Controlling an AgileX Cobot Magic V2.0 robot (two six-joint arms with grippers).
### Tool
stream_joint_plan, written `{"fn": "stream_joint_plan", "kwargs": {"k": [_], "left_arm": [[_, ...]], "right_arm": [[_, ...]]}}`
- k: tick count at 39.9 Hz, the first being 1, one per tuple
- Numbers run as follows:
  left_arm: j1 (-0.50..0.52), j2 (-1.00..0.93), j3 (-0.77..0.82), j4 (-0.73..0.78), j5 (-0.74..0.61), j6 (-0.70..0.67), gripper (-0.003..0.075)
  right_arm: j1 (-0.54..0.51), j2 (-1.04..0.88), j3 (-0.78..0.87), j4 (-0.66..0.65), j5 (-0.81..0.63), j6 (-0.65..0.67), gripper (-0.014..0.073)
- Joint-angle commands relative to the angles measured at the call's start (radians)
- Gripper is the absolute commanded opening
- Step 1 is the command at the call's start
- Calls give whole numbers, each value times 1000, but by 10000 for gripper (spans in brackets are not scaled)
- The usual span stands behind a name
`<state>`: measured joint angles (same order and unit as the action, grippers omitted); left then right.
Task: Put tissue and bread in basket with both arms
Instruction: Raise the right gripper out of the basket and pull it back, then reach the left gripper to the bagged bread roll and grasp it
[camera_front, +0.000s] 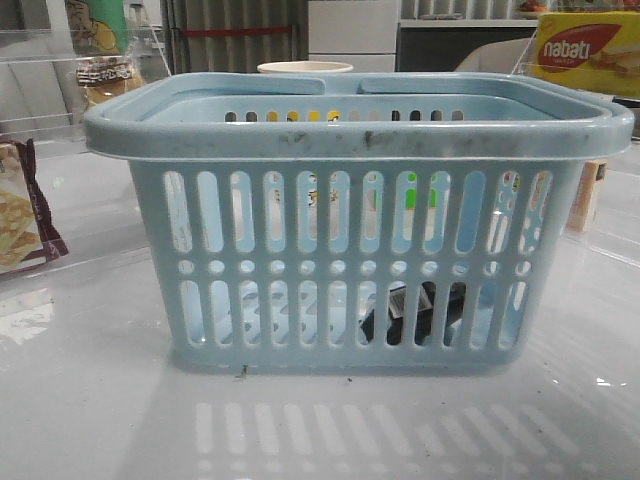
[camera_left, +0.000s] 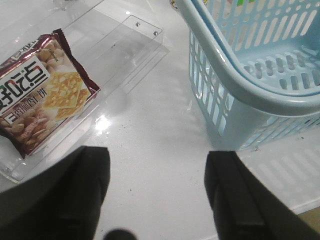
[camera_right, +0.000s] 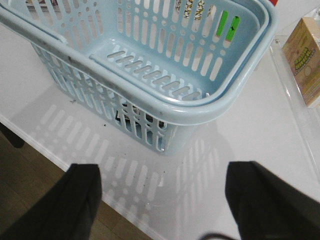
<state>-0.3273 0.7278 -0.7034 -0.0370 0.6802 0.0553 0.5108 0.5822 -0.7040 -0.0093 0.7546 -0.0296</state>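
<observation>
- The worktop (camera_front: 90, 400) is white and glossy, filling the lower part of the front view; the basket's slots show mirrored in it near the bottom edge
- The light blue basket (camera_front: 350, 140) stands upright on it, centre frame; small dark specks lie on the worktop at its foot
- A maroon-edged cracker bag (camera_front: 22, 210) lies at the left edge, on a clear plastic tray (camera_left: 135, 45)
- A small tan box (camera_front: 586, 196) stands at the right edge, just beside the basket's upper right corner
- In the right wrist view the worktop's edge runs across the lower left, brown floor (camera_right: 30, 180) below it
</observation>
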Motion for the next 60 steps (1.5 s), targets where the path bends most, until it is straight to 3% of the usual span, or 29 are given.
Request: {"fn": "stream_joint_plan", "kwargs": {"k": [1,17,25,28,39,47,60], "left_arm": [[-8,1,-29,-8,-72,1,475],[7,29,-34,-14,-110,-1,486],[79,166,-121,-12,-110,-1,654],[103,231,-165,-12,-112,-1,663],[134,514,-382,18,-189,-1,654],[138,757,-608,121,-209,-1,654],[197,1062,-951,86,-193,-13,654]], "right_arm": [[0,-2,-25,-15,-76,1,613],[0,-2,-25,-15,-75,1,613],[0,-2,-25,-15,-74,1,613],[0,-2,-25,-15,-73,1,613],[0,-2,-25,-15,-72,1,613],[0,-2,-25,-15,-72,1,613],[0,-2,-25,-15,-72,1,613]]}}
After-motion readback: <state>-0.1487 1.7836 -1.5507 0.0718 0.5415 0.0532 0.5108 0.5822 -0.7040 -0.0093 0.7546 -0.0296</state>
